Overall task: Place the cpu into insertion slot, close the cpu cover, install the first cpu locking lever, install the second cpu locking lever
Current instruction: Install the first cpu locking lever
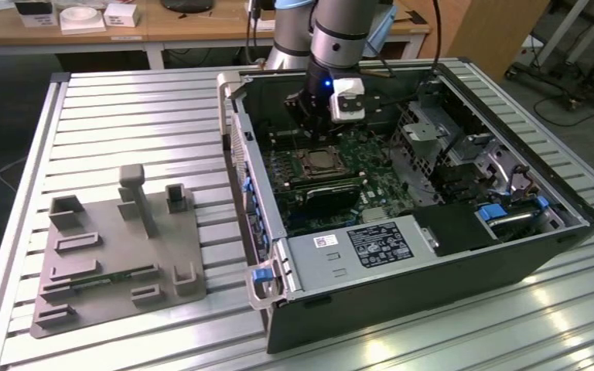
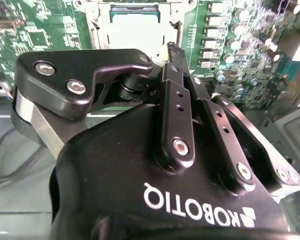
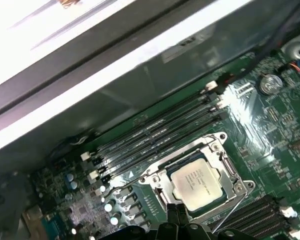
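Now cpu [image 3: 195,181] lying flat, silver top up, cpu cover [image 3: 157,181] framing it.

Bright room light, glare on circuit board [image 3: 244,107]

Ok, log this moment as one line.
cpu: in slot | cover: down around cpu | gripper: at slot's edge

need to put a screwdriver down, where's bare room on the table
Bare ribbed table beyond the grey fixture, and the strip between fixture and computer case. Crowded inside the case, around the cpu by the hand.
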Controlling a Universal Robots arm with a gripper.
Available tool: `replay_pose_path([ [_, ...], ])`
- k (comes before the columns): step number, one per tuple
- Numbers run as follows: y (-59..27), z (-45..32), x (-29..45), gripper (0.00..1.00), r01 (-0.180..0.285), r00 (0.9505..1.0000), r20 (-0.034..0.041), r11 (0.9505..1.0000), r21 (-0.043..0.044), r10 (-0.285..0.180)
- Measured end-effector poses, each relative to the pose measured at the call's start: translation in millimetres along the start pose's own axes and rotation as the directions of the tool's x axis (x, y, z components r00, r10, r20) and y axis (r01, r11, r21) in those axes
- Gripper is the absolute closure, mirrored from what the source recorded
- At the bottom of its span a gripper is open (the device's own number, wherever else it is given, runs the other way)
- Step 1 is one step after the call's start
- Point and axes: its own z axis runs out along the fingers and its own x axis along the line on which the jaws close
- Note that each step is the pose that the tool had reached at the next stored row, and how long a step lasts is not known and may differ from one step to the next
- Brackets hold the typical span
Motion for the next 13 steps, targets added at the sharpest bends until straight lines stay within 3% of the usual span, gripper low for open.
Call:
replay_pose_path([
  [3, 0.0, -0.6, 0.0, 0.90, 0.034, 0.9994, -0.0004, 0.9994, 0.0009, -0.034],
  [10, 0.1, -6.5, 0.3, 0.90, 0.056, 0.9985, -0.0011, 0.9985, 0.0007, -0.056],
  [13, 0.1, -6.5, 0.3, 0.90, 0.066, 0.9978, -0.0073, 0.9977, -0.0119, -0.066],
])
